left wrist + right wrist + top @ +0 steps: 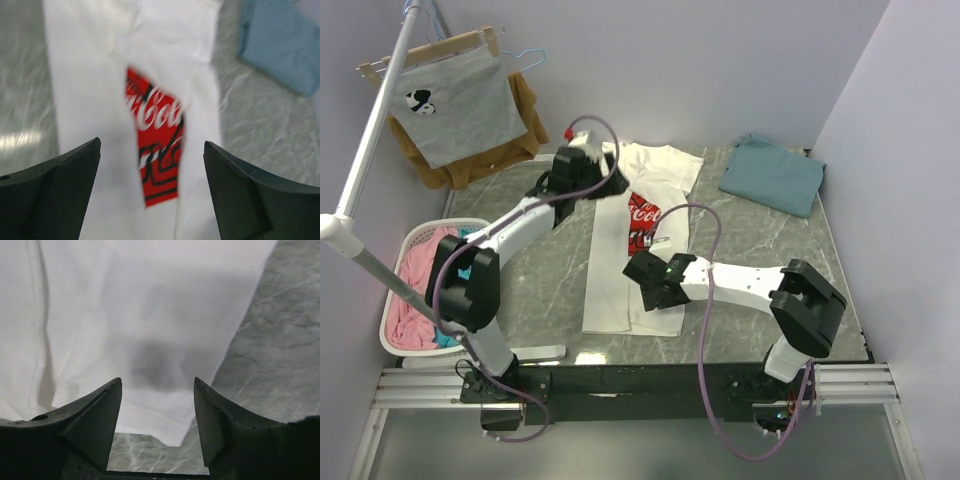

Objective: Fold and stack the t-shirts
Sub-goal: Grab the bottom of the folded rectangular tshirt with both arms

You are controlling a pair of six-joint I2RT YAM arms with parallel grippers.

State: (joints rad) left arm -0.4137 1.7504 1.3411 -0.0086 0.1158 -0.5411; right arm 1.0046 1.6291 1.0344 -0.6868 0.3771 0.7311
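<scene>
**White tee lies in a long strip, cross fold to come**

Pink cloth fills the laundry basket (390, 315) at the far left, beside the bench (550, 270). Next, the left hand (603, 183) hovers over the collar end of the white t-shirt (615, 270), jaws wide apart and empty. The shirt lies lengthwise mid-bench with its sides turned in, so only a slice of the red logo (643, 222) shows. At the hem end the right hand (642, 272) is open too, holding nothing. Far right, the teal t-shirt (775, 178) rests already folded, well apart.

The step in hand looks like the cross fold. To do it well, a hand should pinch through all layers at the hem, lift evenly and lay the edge square, so the side folds do not spring open.

Only the overhead and left wrist views show both shirts. Only the right wrist view shows the hem corner lying flat just ahead of its fingers (100, 415).
</scene>
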